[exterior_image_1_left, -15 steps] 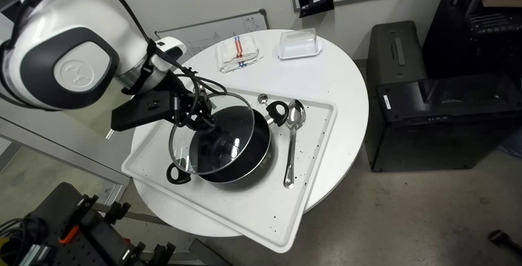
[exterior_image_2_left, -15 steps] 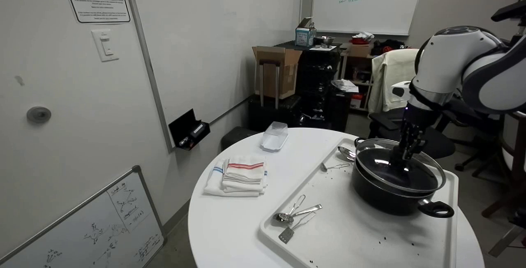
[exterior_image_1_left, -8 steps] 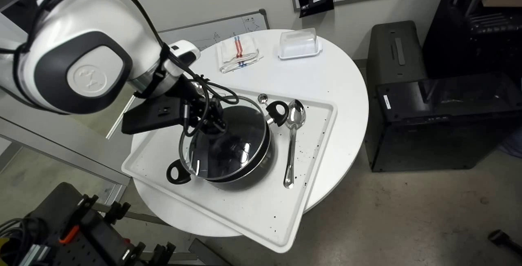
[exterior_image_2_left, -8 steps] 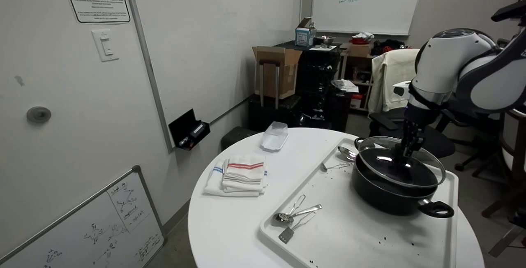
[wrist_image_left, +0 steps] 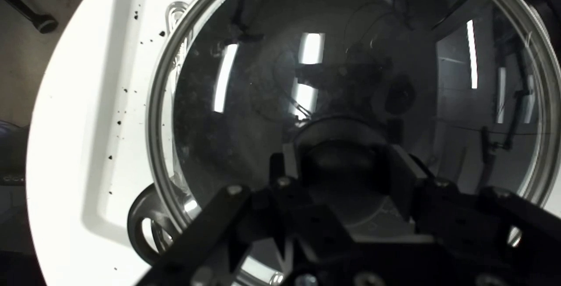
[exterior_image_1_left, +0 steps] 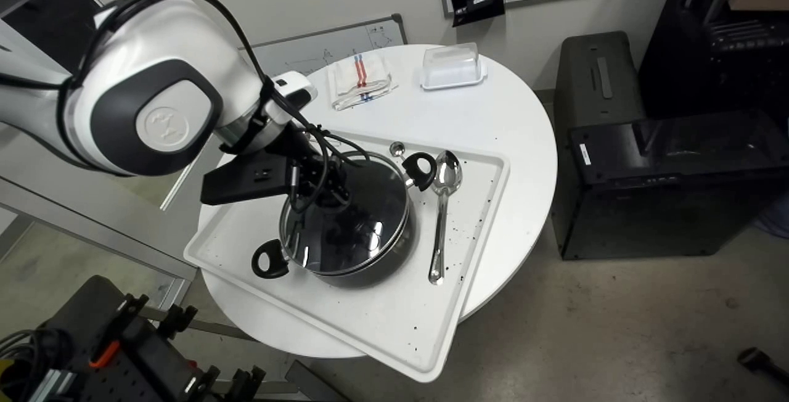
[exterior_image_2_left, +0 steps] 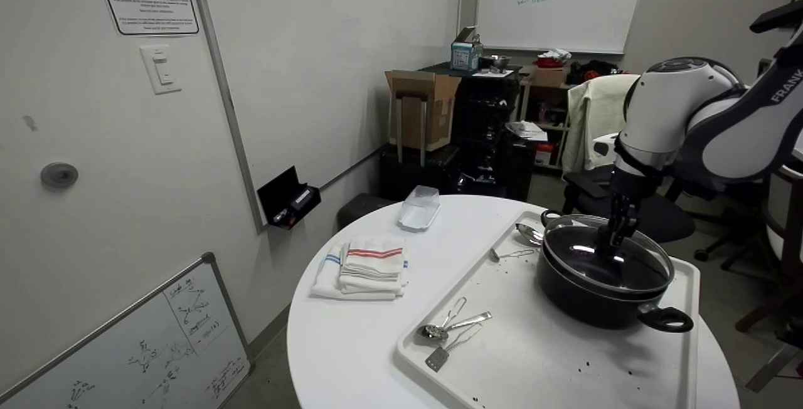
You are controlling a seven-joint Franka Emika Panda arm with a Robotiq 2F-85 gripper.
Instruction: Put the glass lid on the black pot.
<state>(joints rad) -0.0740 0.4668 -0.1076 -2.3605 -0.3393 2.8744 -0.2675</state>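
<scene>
We see the gripper (wrist_image_left: pixel 346 162) hold the round glass lid (wrist_image_left: pixel 342 86) over the black pot (exterior_image_2_left: pixel 580 299), a shiny spoon (exterior_image_1_left: pixel 442 212) near the tray (exterior_image_1_left: pixel 370 322) edge

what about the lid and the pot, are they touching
Cannot tell. In both exterior views the lid covers the pot, but their rims run so close that neither contact nor a gap shows plainly.

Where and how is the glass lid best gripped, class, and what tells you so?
Best, I'd judge, by the dark centre knob of the glass lid, from straight above, jaws on opposite sides. It stands up from smooth, domed glass, while the rim lies close over the black pot, leaving little edge to grasp. The gripper holds it so.
</scene>
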